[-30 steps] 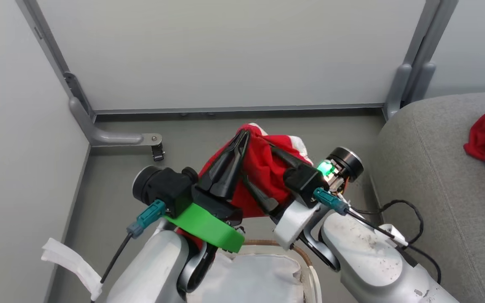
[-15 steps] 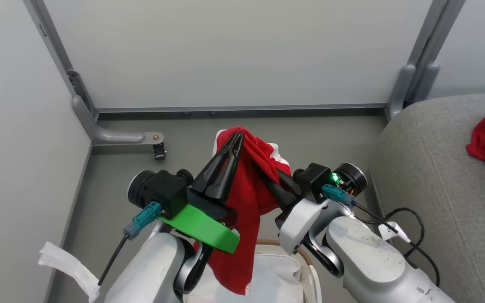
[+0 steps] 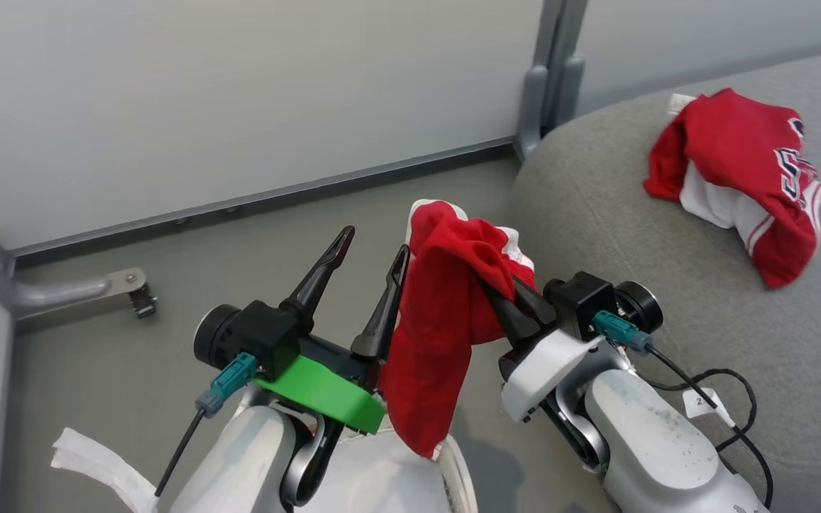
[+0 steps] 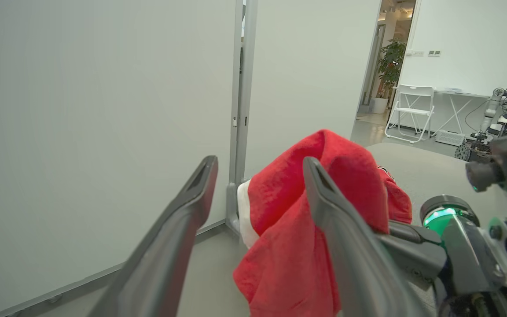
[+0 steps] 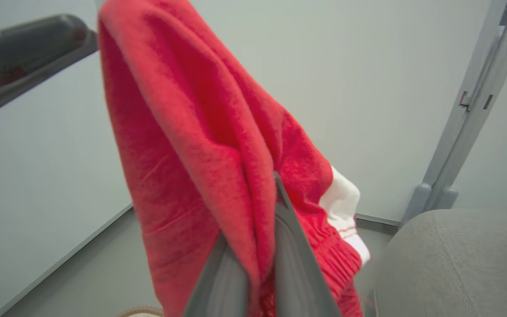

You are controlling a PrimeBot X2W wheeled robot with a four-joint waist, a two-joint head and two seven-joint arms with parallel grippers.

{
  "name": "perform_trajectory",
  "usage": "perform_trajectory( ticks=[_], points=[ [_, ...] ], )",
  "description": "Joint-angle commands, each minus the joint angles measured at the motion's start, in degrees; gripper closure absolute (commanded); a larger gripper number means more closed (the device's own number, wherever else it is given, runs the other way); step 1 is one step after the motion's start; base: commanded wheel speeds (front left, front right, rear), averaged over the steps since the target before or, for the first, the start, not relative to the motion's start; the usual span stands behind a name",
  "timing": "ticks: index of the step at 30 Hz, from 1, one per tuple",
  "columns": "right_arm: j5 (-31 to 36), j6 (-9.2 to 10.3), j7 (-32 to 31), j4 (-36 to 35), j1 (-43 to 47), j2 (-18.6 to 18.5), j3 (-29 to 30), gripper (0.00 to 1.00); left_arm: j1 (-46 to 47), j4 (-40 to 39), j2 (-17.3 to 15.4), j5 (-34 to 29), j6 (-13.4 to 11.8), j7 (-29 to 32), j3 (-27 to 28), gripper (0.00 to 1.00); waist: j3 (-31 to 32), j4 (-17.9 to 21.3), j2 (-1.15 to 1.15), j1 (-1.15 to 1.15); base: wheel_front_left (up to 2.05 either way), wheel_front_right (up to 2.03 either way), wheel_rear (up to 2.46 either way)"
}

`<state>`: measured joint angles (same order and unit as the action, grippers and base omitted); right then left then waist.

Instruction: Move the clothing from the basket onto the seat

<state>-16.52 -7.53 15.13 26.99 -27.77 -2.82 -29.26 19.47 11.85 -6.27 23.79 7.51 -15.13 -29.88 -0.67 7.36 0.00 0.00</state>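
A piece of red clothing point(image 3: 446, 306) with white trim hangs from my right gripper point(image 3: 496, 296), which is shut on its top fold. Its lower end dangles above the basket point(image 3: 462, 474) with the white liner at the bottom edge. In the right wrist view the two fingers point(image 5: 288, 246) pinch the red cloth point(image 5: 192, 132). My left gripper point(image 3: 371, 249) stands open just left of the cloth, with nothing between its fingers point(image 4: 192, 207). A second red jersey point(image 3: 738, 171) with navy lettering lies on the grey seat point(image 3: 617, 235) at the right.
Pale partition walls and a grey post point(image 3: 546, 85) close off the back. A metal foot with a caster point(image 3: 136, 292) juts in on the floor at left. A white cloth strip point(image 3: 97, 456) lies lower left. A black cable point(image 3: 727, 399) trails beside my right forearm.
My right gripper shut on the red clothing, then my left gripper opened and let it go. The cloth now hangs from the right gripper alone. The camera has turned right, showing more seat.
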Motion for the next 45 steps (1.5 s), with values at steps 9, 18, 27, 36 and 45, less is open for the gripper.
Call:
perform_trajectory(
  ticks=[9, 18, 27, 36, 45],
  points=[
    [4.3, 0.08, 0.0, -2.7, 5.1, -0.1, 6.0, 1.00, -1.3, 0.3, -0.7, -0.3, 0.0, 0.0, -0.2, 0.00, -4.8, 20.3, 0.00, 0.00, 0.00, 0.00, 0.00],
    [11.6, 0.08, 0.0, -3.8, 2.3, -0.4, 13.3, 1.00, -1.5, 1.1, -2.2, 0.2, 0.0, 0.0, -1.9, 0.00, -8.2, 20.4, 0.00, 0.00, 0.00, 0.00, 0.00],
    [20.2, 0.08, -1.1, -7.9, -15.4, -8.3, 21.7, 1.00, -1.4, 1.0, -5.9, 1.4, 0.0, 0.0, -3.4, 0.00, -14.0, 16.2, 0.00, 0.00, 0.00, 0.00, 0.00],
    [26.8, 0.08, -9.6, -9.2, -30.6, -17.8, 30.5, 1.00, 0.9, -0.7, -9.6, 2.8, 0.0, 0.0, -3.9, 0.00, -20.4, 11.4, 0.00, 0.00, 0.00, 0.00, 0.00],
    [35.0, 0.09, -15.1, -3.7, -31.3, -18.7, 41.9, 1.00, 3.9, -1.6, -12.2, 4.3, 0.0, 0.0, -4.7, 0.00, -25.6, 4.8, 0.00, 0.00, 0.00, 0.00, 0.00]
  ],
)
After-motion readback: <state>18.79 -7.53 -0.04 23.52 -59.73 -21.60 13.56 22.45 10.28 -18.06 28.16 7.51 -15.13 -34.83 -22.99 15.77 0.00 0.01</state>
